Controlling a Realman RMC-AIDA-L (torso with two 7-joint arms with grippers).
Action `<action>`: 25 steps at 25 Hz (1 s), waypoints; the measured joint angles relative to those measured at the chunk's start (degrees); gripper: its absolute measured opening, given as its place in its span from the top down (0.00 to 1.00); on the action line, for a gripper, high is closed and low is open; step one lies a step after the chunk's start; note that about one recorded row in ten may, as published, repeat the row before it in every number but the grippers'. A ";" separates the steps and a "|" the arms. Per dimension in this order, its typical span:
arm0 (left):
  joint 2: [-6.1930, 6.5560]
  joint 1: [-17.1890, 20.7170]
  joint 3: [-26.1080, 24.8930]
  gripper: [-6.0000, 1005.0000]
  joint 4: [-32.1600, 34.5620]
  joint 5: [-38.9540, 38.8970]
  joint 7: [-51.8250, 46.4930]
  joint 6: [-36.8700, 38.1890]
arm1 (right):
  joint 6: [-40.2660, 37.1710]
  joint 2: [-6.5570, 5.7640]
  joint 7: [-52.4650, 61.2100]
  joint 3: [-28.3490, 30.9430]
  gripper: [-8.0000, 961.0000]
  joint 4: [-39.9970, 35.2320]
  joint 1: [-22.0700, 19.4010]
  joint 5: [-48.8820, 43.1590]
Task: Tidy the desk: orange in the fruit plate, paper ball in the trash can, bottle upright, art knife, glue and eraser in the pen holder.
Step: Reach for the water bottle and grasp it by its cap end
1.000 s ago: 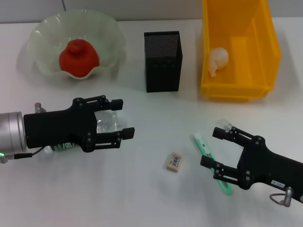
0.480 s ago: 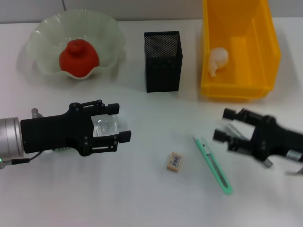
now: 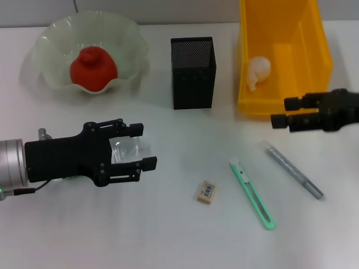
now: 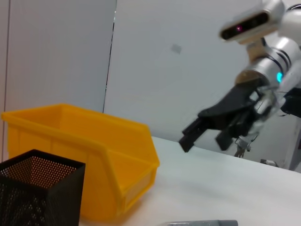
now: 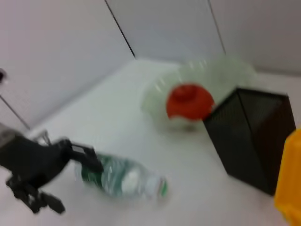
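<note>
- Done: the orange (image 3: 93, 66) sits in the fruit plate (image 3: 50, 36) at the far left of the bench (image 3: 168, 235); the paper ball (image 3: 258, 71) lies inside the trash can (image 3: 314, 50) at the far right.
- Left to do: the bottle (image 5: 123, 175) lies on its side at the near left; the art knife (image 3: 252, 194), the eraser (image 3: 207, 191) and a grey pen-like stick (image 3: 293, 169), probably the glue, lie loose on the bench, and none is in the pen holder (image 3: 193, 73), which stands between plate and can.
- Bottle axis: roughly left to right, capped end apparently toward the middle of the bench; the head view hides most of it under the arm.
- Left gripper (image 3: 137, 147): fingers spread and empty, hovering above the bottle.
- Right gripper (image 3: 283, 112): fingers spread and empty, hovering just in front of the trash can, apart from the stick below it.
- Knife and stick: both run diagonally, far ends toward the middle, near ends toward the right; they lie near each other without touching, the eraser just left of the knife.
</note>
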 joint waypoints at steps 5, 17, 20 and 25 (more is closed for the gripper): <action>0.03 -0.02 -0.09 0.23 -0.06 0.01 -0.01 -0.04 | -5.87 -0.74 11.29 0.00 0.19 -6.31 7.75 -11.66; 0.05 0.00 0.01 0.23 -0.44 0.13 0.05 -0.36 | -6.55 0.47 17.61 -3.51 0.19 -9.02 12.46 -19.79; 0.05 0.00 -0.03 0.23 -0.44 0.12 0.05 -0.38 | -6.55 0.48 17.64 -3.54 0.19 -8.97 12.38 -19.84; -0.01 -0.34 -0.29 0.23 2.24 0.17 -1.81 -0.68 | -5.98 0.72 16.84 -3.51 0.19 -8.37 11.45 -19.87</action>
